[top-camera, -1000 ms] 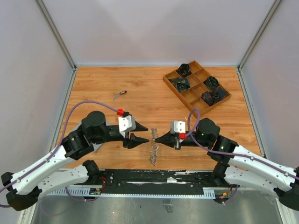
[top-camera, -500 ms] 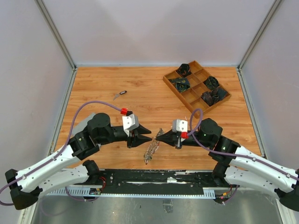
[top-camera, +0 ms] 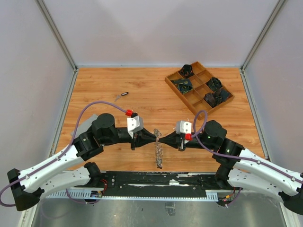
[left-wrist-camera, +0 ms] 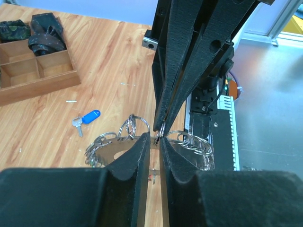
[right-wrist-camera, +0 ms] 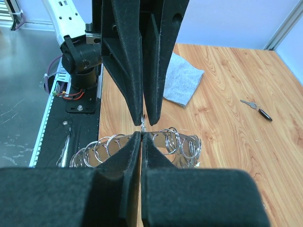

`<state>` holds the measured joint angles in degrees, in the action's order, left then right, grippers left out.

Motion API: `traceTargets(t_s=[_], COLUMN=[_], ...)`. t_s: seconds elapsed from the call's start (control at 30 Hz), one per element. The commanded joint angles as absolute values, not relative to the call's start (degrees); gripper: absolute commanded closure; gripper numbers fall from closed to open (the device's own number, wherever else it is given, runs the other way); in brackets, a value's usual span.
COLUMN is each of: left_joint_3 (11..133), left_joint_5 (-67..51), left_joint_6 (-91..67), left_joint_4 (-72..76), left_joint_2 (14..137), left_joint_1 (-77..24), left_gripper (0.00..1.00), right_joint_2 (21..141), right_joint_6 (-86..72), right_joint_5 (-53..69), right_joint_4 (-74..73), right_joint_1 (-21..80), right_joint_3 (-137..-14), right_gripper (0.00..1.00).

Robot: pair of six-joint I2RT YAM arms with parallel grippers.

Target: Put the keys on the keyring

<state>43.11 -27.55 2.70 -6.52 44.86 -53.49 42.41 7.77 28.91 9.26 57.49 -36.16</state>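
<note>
The keyring (top-camera: pixel 158 155), a metal band strung with many small silver rings, hangs between my grippers above the table. My right gripper (top-camera: pixel 160 137) is shut on its top. In the right wrist view the pinch (right-wrist-camera: pixel 141 134) holds a thin ring, with the keyring (right-wrist-camera: pixel 180 142) spreading below. My left gripper (top-camera: pixel 154 136) meets it tip to tip; its jaws (left-wrist-camera: pixel 157 138) are open by a narrow gap on either side of that same ring. One key with a black tag (top-camera: pixel 122 95) lies at the far left, and one with a blue tag (left-wrist-camera: pixel 87 118) lies on the wood.
A wooden compartment tray (top-camera: pixel 180 93) holding dark items stands at the back right. A grey cloth (right-wrist-camera: pixel 182 82) lies under my left arm. The black base rail (top-camera: pixel 156 179) runs along the near edge, and grey walls enclose the table.
My left gripper has moved right to the right gripper's tips, and its jaws have narrowed. The keyring swung and now hangs straight down.
</note>
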Motion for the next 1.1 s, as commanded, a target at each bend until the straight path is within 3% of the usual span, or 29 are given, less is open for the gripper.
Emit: traceTargets(t_s=[0.0, 0.3, 0.37, 0.43, 0.7, 1.07], left_joint_3=[43.6, 44.3, 44.5, 44.9, 46.7, 43.8], left_joint_5=[-29.8, -30.8, -31.0, -31.0, -31.6, -33.6], left_joint_6=[2.7, 2.6, 2.6, 2.6, 5.2, -0.2], left_joint_4=[-3.0, -2.6, -2.5, -2.7, -6.3, 7.8], left_joint_2=[45.7, 46.8, 46.7, 46.4, 44.7, 42.8], left_joint_1=[-53.9, -53.9, -53.9, -53.9, -53.9, -53.9], left_gripper=[0.82, 0.91, 0.98, 0.99, 1.00, 1.00], right_joint_2=[41.6, 42.1, 42.0, 41.8, 37.1, 33.6], right_joint_6=[6.9, 6.4, 6.5, 7.1, 13.5, 15.7], right_joint_5=[29.1, 29.5, 29.7, 29.4, 28.9, 27.4], right_joint_4=[14.3, 15.1, 14.6, 13.5, 1.2, -4.4], right_joint_1=[58.1, 58.2, 58.2, 58.2, 58.2, 58.2], right_joint_3=[-38.5, -38.7, -38.8, -39.1, -41.4, -45.3], right_gripper=[1.00, 1.00, 1.00, 1.00, 0.71, 0.65])
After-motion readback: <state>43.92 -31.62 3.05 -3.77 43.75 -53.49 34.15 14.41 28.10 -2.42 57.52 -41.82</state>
